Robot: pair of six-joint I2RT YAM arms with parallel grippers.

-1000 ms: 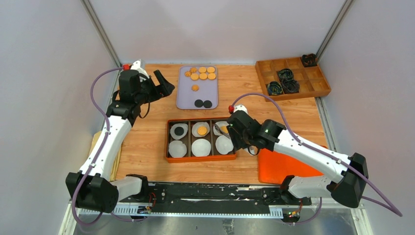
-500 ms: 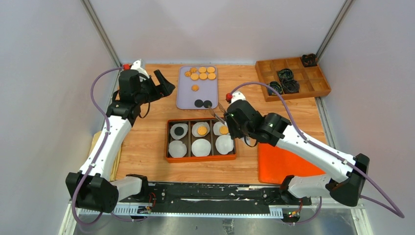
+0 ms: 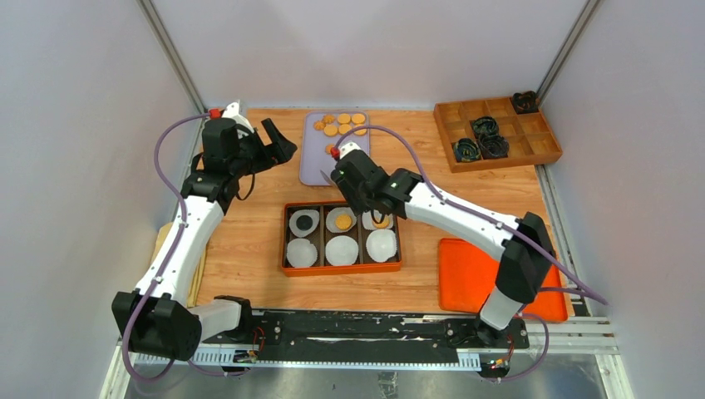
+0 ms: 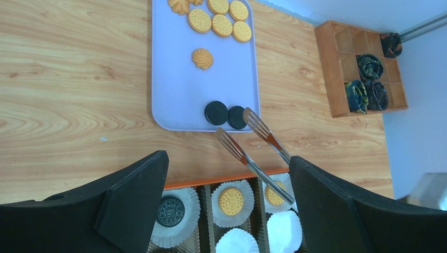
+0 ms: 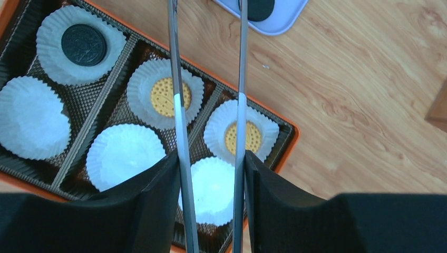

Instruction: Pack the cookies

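Note:
Several golden cookies (image 3: 344, 125) (image 4: 221, 23) lie at the far end of a purple tray (image 3: 332, 162). One more sits alone mid-tray (image 4: 202, 58). Two cookies rest in paper liners in the orange box (image 3: 341, 270), in the top middle cell (image 3: 342, 220) (image 5: 163, 97) and the top right cell (image 3: 381, 221) (image 5: 243, 138). My right gripper (image 3: 347, 179) (image 5: 211, 158) is shut on metal tongs (image 4: 253, 142) (image 5: 176, 79). The tong tips are apart and empty, near the tray's near edge. My left gripper (image 3: 278, 143) (image 4: 226, 163) hangs open left of the tray.
Two dark cookies (image 4: 226, 114) lie at the tray's near end, and another (image 5: 83, 44) in the box's top left cell. The bottom row holds three empty white liners (image 5: 124, 153). A wooden compartment tray (image 3: 497, 133) stands back right, an orange lid (image 3: 474, 274) front right.
My right arm has lifted the tongs out of the box's top right cell and swung up-left toward the purple tray, leaving a cookie in that cell. The left arm has stayed still.

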